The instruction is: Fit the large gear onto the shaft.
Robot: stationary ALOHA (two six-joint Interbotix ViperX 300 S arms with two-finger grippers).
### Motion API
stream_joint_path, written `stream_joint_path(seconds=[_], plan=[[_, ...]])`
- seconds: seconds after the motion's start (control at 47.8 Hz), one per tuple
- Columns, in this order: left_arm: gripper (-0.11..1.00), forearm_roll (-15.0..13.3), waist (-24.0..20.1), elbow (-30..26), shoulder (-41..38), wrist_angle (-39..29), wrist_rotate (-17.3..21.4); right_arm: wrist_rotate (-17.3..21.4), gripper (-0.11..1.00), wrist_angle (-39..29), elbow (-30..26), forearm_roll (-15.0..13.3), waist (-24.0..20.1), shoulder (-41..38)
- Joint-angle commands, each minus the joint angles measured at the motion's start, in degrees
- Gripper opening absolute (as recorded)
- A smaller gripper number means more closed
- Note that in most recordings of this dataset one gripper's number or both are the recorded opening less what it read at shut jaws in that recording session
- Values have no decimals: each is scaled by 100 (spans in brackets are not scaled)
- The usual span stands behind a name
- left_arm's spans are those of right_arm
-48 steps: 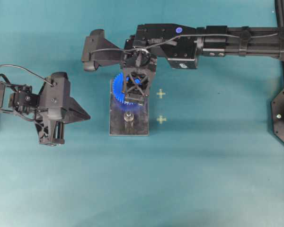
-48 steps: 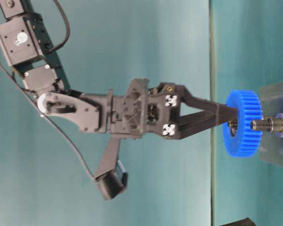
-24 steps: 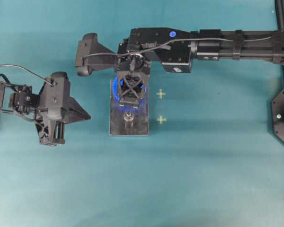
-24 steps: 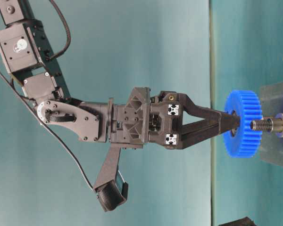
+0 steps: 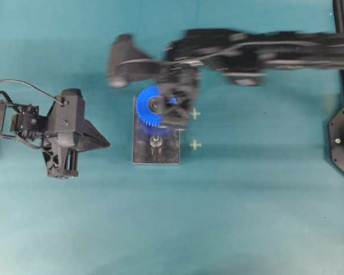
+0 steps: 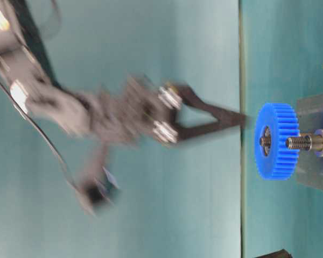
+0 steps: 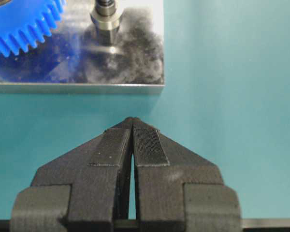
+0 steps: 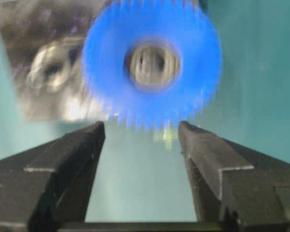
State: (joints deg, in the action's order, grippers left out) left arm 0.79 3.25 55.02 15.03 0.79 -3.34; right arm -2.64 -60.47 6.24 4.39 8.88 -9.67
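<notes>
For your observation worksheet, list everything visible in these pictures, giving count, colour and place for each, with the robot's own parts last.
large gear: one, bright blue, seated on the plate's far pin.
plate: one, dark grey, mid-table.
shaft: one bare silvery pin, on the plate's near half.
cross marks: two, pale yellow, right of the plate.
table cover: one, teal.
left pincer: one, black, shut, short of the plate's edge.
right pincer: one, black, open, off the gear, blurred.

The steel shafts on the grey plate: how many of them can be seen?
2. One shaft stands bare on the near half of the grey plate. The other carries the large gear; only its tip shows in the gear's centre.
</notes>
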Motion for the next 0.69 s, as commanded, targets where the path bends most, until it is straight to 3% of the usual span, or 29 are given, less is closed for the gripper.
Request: stream_joint_path(seconds=[0.0, 0.314, 0.669], plan=[[0, 18, 18, -9, 167, 158, 18, 158, 67, 272, 387, 18, -35, 598], [0, 18, 18, 211, 598, 413, 18, 475, 67, 1547, 1512, 18, -264, 1564], [0, 18, 18, 387, 747, 844, -62, 501, 67, 2083, 2127, 26, -316, 2039]])
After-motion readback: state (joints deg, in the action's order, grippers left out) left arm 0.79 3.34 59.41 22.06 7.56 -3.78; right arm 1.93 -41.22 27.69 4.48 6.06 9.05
